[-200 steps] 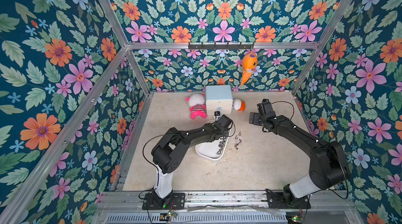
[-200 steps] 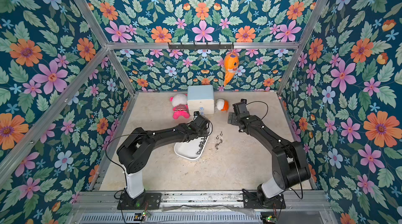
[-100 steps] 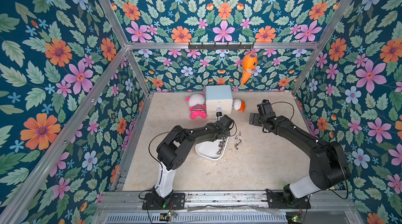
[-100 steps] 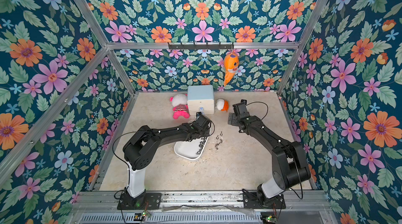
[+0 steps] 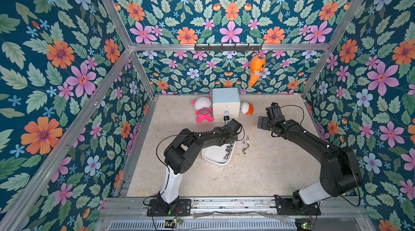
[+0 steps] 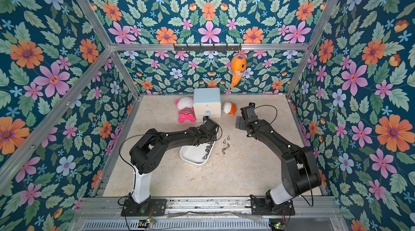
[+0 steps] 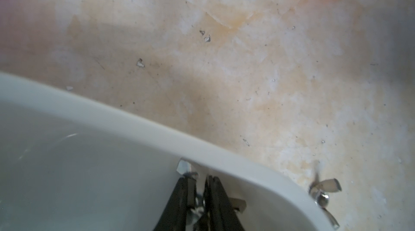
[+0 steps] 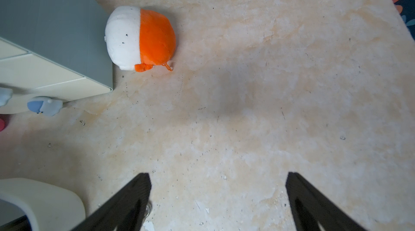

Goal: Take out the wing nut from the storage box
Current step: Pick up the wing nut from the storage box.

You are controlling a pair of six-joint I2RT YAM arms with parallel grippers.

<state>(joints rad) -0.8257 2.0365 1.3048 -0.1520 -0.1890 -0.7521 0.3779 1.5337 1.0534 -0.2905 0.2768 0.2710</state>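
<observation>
While the right fingers (image 8: pixel 128 198) are open, the left fingers (image 7: pixel 216 198), closed on a wing nut (image 7: pixel 197 210) in the storage box (image 7: pixel 139 126), should rise straight up slowly.

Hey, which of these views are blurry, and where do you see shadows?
Left wrist view: soft and smeared throughout; the storage box rim and the wing nut pinched in the left gripper lack crisp edges. Right wrist view: sharp, with a broad soft shadow on the table ahead of the open right gripper. In both top views: sharp, evenly lit, no glare.
</observation>
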